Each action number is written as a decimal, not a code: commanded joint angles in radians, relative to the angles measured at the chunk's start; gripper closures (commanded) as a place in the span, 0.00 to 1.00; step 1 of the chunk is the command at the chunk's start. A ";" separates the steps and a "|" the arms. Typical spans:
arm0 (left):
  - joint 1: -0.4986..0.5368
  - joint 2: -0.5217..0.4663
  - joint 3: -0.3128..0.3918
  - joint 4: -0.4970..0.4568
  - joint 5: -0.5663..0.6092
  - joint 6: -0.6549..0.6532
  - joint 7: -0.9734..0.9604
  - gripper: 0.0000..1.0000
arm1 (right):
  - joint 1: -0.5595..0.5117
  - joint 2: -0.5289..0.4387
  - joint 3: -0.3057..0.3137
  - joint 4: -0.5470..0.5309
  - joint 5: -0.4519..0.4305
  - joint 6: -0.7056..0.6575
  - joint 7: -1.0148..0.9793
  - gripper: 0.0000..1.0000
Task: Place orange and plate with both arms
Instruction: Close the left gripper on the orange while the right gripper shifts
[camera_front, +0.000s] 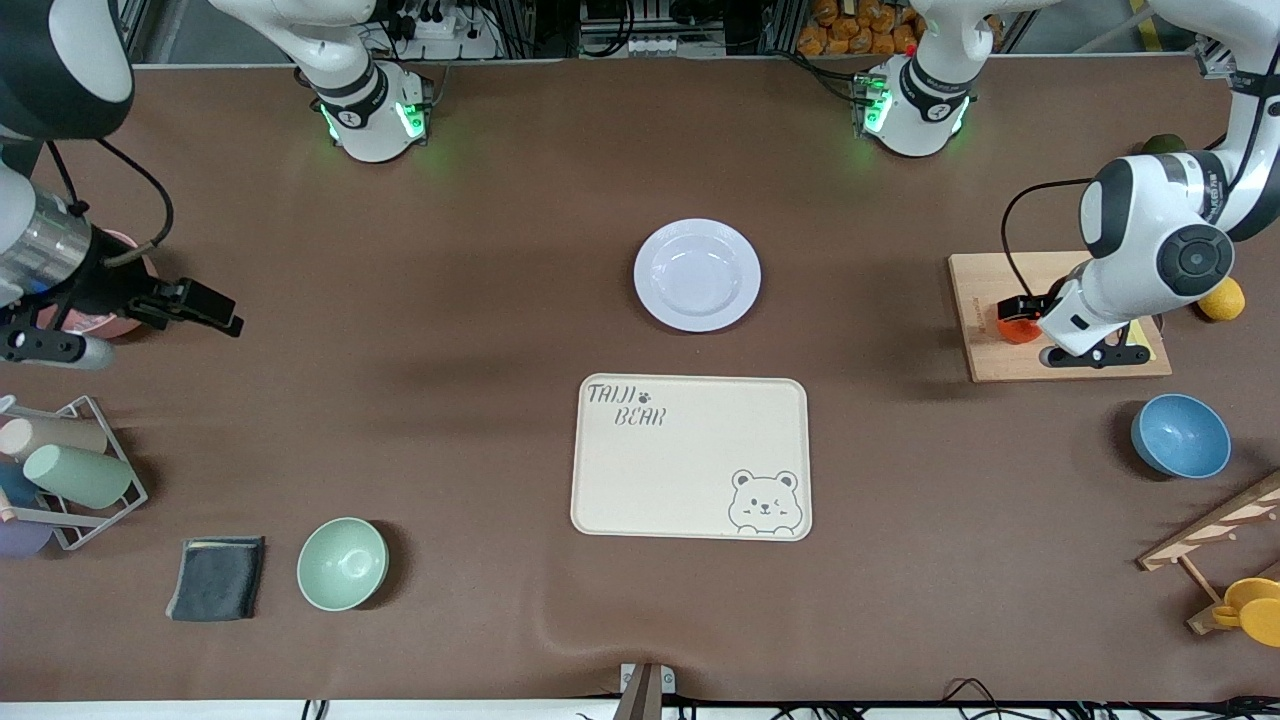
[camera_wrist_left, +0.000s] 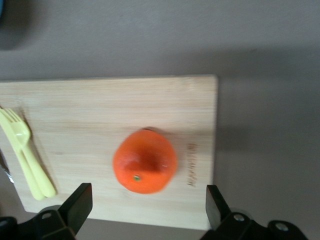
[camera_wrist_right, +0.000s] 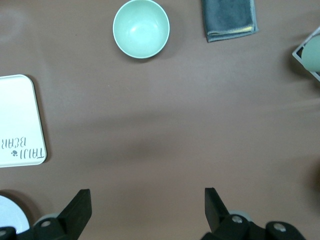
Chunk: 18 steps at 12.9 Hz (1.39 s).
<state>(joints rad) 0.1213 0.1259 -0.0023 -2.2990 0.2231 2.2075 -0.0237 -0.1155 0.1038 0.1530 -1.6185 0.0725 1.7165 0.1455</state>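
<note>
Fingers spread wide, left gripper (camera_wrist_left: 145, 210) hangs over orange (camera_wrist_left: 145, 161); right gripper (camera_wrist_right: 147, 212) open, moves.

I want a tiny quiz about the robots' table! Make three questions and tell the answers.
1. True or false: the orange sits on the wooden board.
2. What lies nearer the front camera: the plate or the bear tray?
3. The left gripper is: A) shut on the orange, B) open at the orange, C) over the plate.

Key: 1 true; 2 the bear tray; 3 B.
</note>
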 joint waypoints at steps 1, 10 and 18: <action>0.026 -0.014 -0.010 -0.057 0.044 0.075 -0.013 0.00 | -0.012 0.049 0.002 0.039 0.012 0.020 -0.087 0.00; 0.072 0.058 -0.010 -0.109 0.121 0.222 0.005 0.00 | -0.009 0.091 0.002 0.025 0.144 0.015 -0.100 0.00; 0.072 0.113 -0.010 -0.118 0.121 0.270 0.005 0.00 | 0.010 0.091 0.002 -0.012 0.231 0.020 -0.096 0.00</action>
<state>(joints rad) 0.1824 0.2304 -0.0057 -2.4078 0.3174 2.4528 -0.0187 -0.1090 0.1968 0.1541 -1.6233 0.2773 1.7343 0.0477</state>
